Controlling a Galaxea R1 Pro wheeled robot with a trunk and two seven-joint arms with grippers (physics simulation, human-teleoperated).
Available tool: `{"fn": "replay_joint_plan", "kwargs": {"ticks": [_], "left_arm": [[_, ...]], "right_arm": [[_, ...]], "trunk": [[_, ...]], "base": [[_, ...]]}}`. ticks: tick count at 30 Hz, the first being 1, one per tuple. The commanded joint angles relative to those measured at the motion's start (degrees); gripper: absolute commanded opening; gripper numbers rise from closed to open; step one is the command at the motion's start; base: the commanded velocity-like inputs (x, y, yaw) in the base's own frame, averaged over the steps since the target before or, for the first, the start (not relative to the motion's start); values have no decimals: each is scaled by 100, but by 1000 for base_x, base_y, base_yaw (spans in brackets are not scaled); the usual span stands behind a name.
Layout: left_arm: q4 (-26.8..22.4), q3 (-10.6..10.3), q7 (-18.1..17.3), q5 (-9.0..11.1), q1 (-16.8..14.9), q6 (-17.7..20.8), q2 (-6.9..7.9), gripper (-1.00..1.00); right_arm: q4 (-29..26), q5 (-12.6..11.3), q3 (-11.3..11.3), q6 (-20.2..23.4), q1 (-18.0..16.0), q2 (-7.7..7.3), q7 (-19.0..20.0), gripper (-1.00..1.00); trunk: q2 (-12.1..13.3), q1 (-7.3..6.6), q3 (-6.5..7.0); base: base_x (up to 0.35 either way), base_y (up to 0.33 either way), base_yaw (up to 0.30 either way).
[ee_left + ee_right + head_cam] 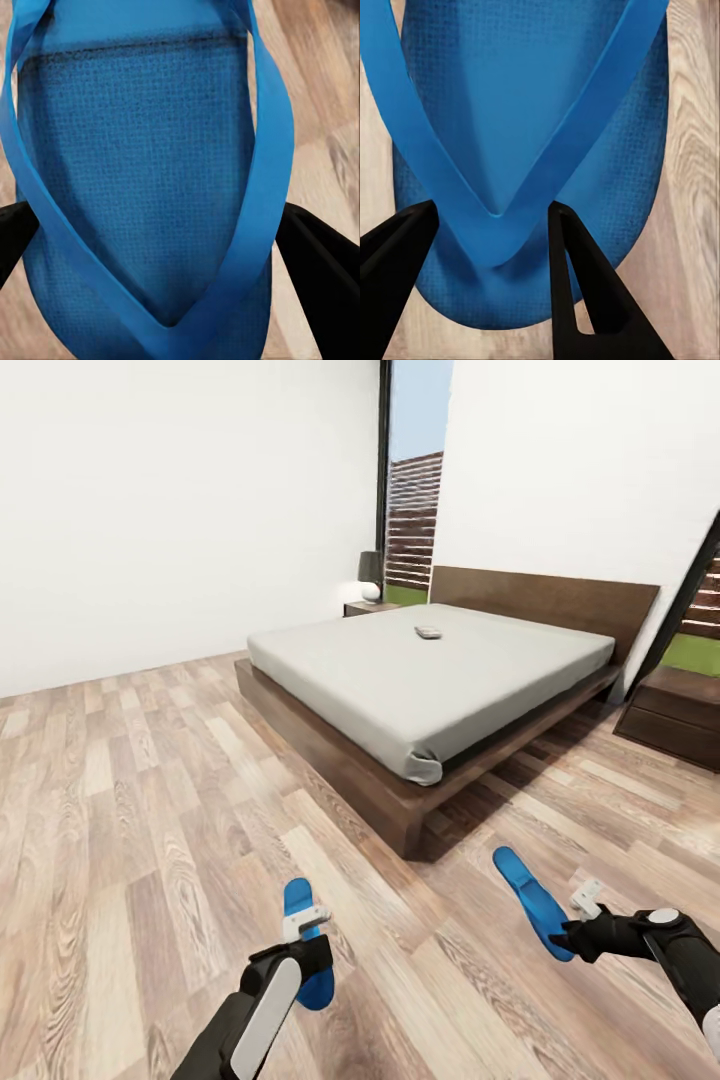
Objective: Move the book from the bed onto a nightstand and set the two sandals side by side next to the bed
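Nearest in the head view, the left gripper (305, 923) holds one blue sandal (309, 950) above the wooden floor (140, 840). In the left wrist view its black fingers (319, 277) stand either side of that sandal (142, 187), jaws spread, holding it by its edges. To the right, the right gripper (580, 920) is at the toe end of the other sandal (532, 900). In the right wrist view its fingers (585, 292) flank the strap's V (499, 217), jaws parted, grip unclear. The sandals are well apart, both near the foot corner of the bed (430, 690). Farther off, the book (428, 632) lies on the mattress toward the headboard. Beyond, a nightstand (366, 607) carries a lamp (370, 575), and a dark cabinet (675, 710) stands on the bed's other side
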Motion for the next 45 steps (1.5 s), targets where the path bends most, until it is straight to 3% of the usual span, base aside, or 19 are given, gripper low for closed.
{"fn": "replay_joint_plan", "kwargs": {"ticks": [1,9,11,12,18,27,39,41,42,45], "left_arm": [[-5,-40,61,47,-3,8,-4,-100],[83,-92,59,85,-8,-52,-45,-100],[116,-99,61,200,-9,-98,-45,-100],[163,-108,66,480,-7,-195,-24,-100],[216,-112,68,625,-8,-247,-9,-100],[233,-114,65,663,-5,-260,0,-100],[244,-120,60,670,-8,-271,-10,-100],[262,-121,56,672,-9,-279,-16,-100],[308,-121,53,678,-15,-283,-37,-100],[359,-121,46,693,-29,-281,-48,-100]], "right_arm": [[-8,17,-25,51,-3,33,58,-100],[-83,9,-28,77,-3,81,85,-100],[-93,7,-33,90,-3,83,86,-100],[-187,0,-49,115,-3,86,83,-100],[-283,-14,-58,162,-3,97,84,-100],[-310,-34,-60,280,-3,104,68,-100],[-323,-48,-58,365,-5,105,72,-100],[-354,-56,-59,471,-9,105,69,-100],[-574,-81,-66,828,-16,108,88,-100],[-892,-105,-72,1136,-13,171,103,-100]], "trunk": [[-2,0,-6],[-2,0,-6],[-2,0,-6],[-2,0,-6],[-2,0,-6],[-2,0,-6],[-2,0,-5],[-2,0,-4],[-2,0,-3],[-2,0,3]], "base": [[95,-299,-257],[101,-310,-137],[108,-315,-32],[203,-264,-9],[249,-229,-4],[247,-168,-1],[50,-30,-9],[6,-4,-118],[2,-1,-206],[1,-1,-223]]}}
